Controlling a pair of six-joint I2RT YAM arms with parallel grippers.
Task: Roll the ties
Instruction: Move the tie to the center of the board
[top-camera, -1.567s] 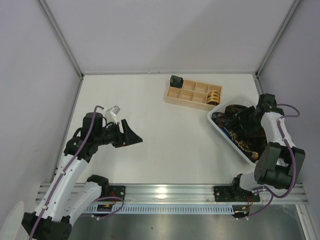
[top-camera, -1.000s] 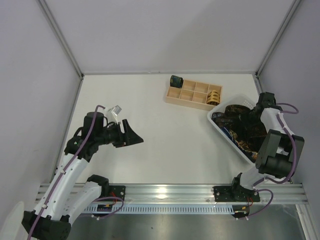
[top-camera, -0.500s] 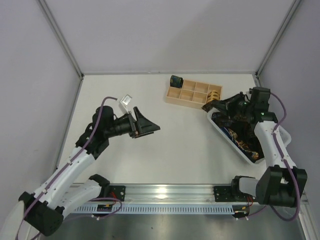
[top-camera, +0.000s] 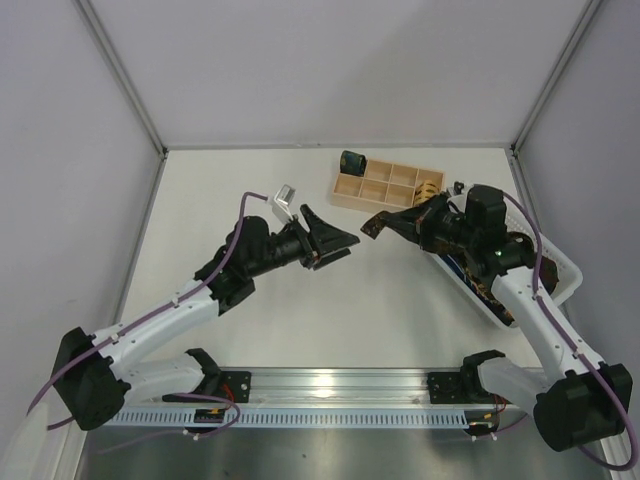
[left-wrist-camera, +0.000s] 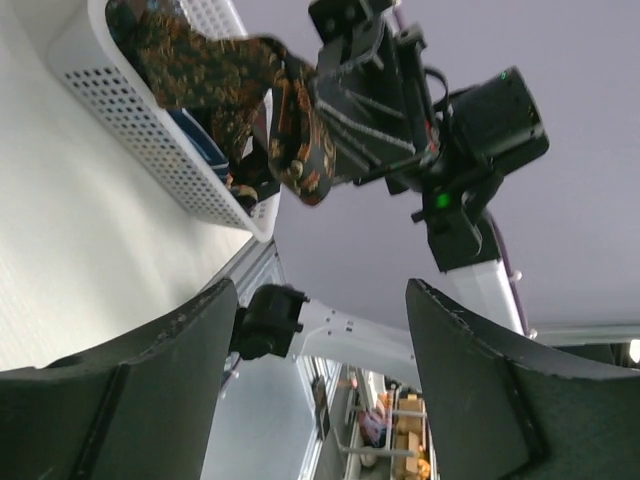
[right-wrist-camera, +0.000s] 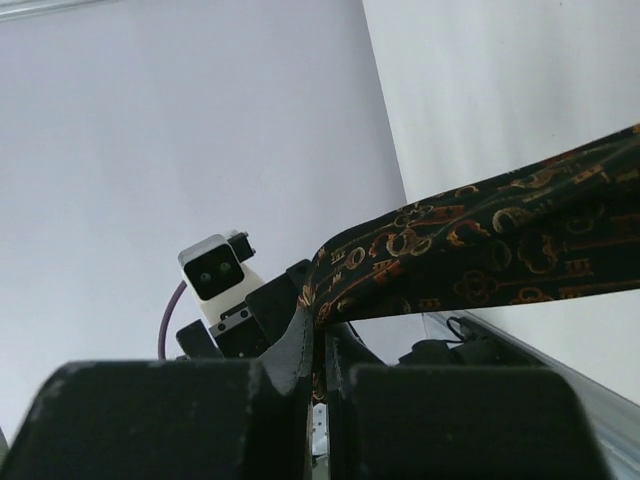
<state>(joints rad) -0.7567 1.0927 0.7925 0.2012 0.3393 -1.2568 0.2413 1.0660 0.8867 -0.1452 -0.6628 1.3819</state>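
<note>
Top external shows the right gripper, clamped on a tie, now lifted clear of the 3 o'clock basket toward the wide-open left gripper arriving from 9 o'clock, so rolling looks about to start.

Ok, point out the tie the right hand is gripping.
The dark gold-patterned tie stretched in the air, pinched in the right hand. The rest lie in the white basket or sit rolled at the wooden tray.

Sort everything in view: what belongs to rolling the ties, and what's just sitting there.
Belongs: held tie, in the shut right gripper; open left gripper; loose ties in the white basket; tan-gold rolled tie; dark green rolled tie.
Just sitting: white basket; wooden tray.
</note>
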